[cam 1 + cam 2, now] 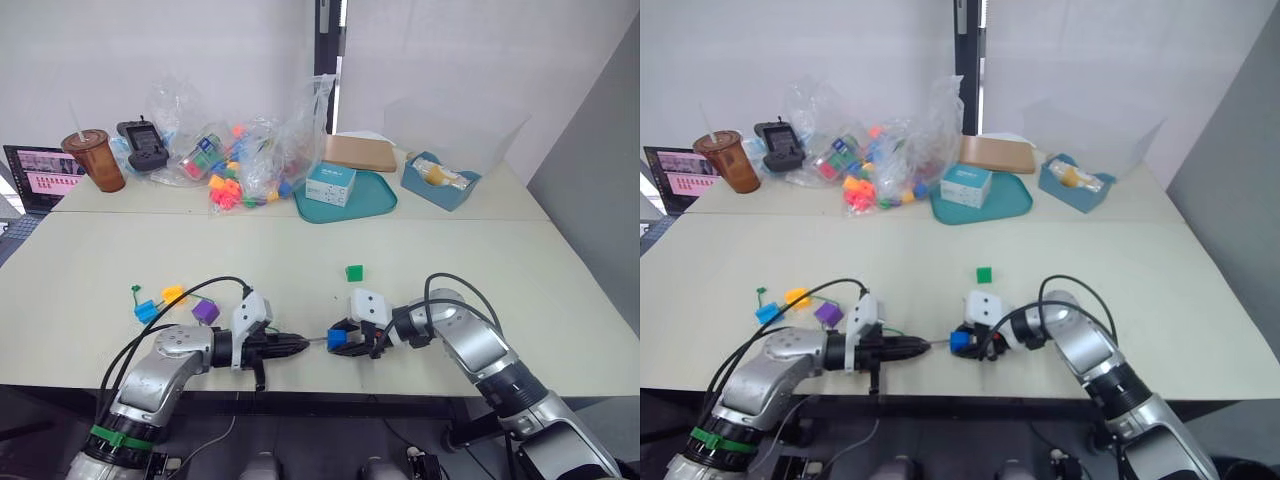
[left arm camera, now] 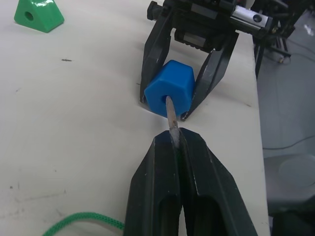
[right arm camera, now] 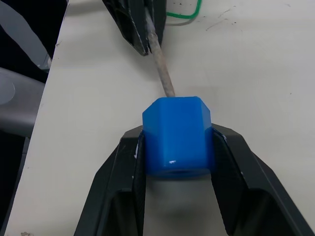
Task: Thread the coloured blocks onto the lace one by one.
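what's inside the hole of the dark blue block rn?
The lace's stiff tip enters the hole of the dark blue block, pinched by the left gripper. The right gripper clamps the block. How deep the tip reaches is hidden inside the block.

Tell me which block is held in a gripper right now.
The dark blue block, clamped in the right gripper with the lace tip entering its hole. The green block lies loose on the table and the others are already on the lace.
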Action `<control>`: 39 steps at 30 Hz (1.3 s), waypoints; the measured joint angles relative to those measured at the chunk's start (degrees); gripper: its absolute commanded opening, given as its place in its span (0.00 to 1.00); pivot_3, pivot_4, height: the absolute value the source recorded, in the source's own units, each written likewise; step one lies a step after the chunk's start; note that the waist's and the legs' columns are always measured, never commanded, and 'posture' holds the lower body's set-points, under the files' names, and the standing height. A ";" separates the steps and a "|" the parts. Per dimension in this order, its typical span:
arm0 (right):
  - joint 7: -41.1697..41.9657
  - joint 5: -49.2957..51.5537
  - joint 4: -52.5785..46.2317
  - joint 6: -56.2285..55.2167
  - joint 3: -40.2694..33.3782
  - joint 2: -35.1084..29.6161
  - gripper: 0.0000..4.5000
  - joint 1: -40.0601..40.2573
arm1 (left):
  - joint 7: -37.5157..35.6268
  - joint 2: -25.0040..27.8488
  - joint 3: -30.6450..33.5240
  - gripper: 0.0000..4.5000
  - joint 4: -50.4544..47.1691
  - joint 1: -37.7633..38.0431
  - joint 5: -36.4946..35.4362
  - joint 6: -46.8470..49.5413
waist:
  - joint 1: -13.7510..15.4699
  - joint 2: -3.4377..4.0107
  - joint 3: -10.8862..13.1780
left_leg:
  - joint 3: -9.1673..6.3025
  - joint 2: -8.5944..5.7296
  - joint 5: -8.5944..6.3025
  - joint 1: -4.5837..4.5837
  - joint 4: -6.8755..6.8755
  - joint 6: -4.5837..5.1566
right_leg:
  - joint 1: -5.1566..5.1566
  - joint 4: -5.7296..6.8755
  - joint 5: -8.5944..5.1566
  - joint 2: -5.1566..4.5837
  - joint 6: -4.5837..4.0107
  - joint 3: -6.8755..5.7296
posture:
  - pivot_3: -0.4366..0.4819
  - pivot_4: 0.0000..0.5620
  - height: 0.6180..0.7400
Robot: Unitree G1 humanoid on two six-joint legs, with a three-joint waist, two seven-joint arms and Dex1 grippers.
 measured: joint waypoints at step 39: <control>2.89 -0.42 2.74 -2.14 -0.52 -0.63 0.29 -1.08 | 1.96 -0.76 -1.20 0.00 -0.30 0.96 0.71 -1.54 | 0.26 0.00 0.00 | 0.00 -0.01 0.00 0.02 0.00 0.00 | 0.08 -0.05 0.00 -0.02 0.00 -0.03 | 0.48 0.27 1.00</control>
